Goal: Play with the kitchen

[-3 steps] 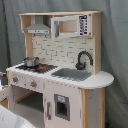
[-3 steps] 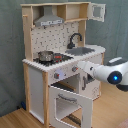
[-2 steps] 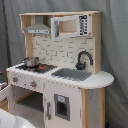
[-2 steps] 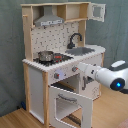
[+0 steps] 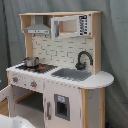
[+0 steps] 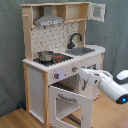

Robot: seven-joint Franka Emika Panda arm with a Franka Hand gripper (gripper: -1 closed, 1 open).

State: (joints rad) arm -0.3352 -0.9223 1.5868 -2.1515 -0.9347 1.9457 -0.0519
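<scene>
The kitchen (image 5: pixel 60 85) is a tall white and light-wood toy with a black faucet (image 5: pixel 83 59), a grey sink (image 5: pixel 72 74), a stove (image 5: pixel 37 67) carrying a small metal pot (image 5: pixel 31 62), and a grey range hood (image 5: pixel 37 27). In the second exterior view its windowed oven door (image 6: pixel 69 103) hangs open, swung out sideways on its left edge. My white arm (image 6: pixel 111 86) reaches in from the second exterior view's right. My gripper (image 6: pixel 84 75) is well short of the front panel with the knobs (image 6: pixel 73 69), just above the open oven door.
A small upper cabinet door (image 6: pixel 97 11) stands open at the kitchen's top. A grey curtain (image 6: pixel 10 55) hangs behind the kitchen. The floor (image 6: pixel 20 120) is wood. A white rounded shape (image 5: pixel 10 122), probably part of my arm, fills the first exterior view's bottom left corner.
My arm has stayed at about the same height and its tip has edged toward the kitchen's front panel. The oven door stays open and the pot has not moved.
</scene>
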